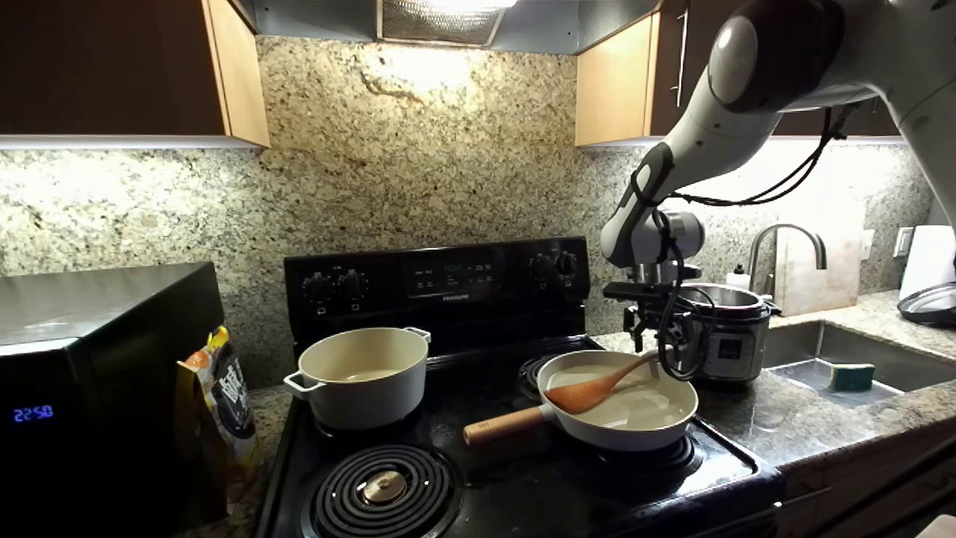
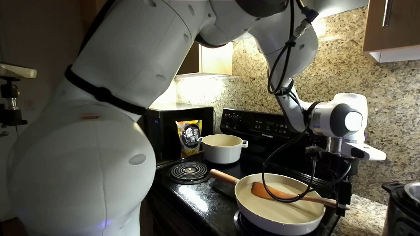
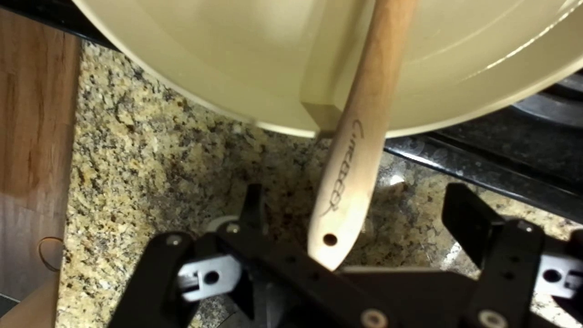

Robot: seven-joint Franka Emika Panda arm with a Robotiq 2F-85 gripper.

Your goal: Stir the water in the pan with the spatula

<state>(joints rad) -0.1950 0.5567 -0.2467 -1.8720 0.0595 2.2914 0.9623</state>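
"One pale pot [image 1: 370, 403] and one long-handled pan [image 1: 635, 441] stand on the black stove [image 1: 515, 478] in an exterior view; a wooden spatula [image 1: 576, 396] rests with its blade inside the pan."

"And the water?"

"I can't make it out against the cream interior. In an exterior view, the white arm [image 2: 137, 55] arches over the stove, the spatula's handle crossing the pan's rim."

"The pincer [image 3: 357, 200]?"

"Spread wide in the wrist view, the handle's end showing between its jaws with a gap on either side, above the speckled surface [image 3: 136, 159]."
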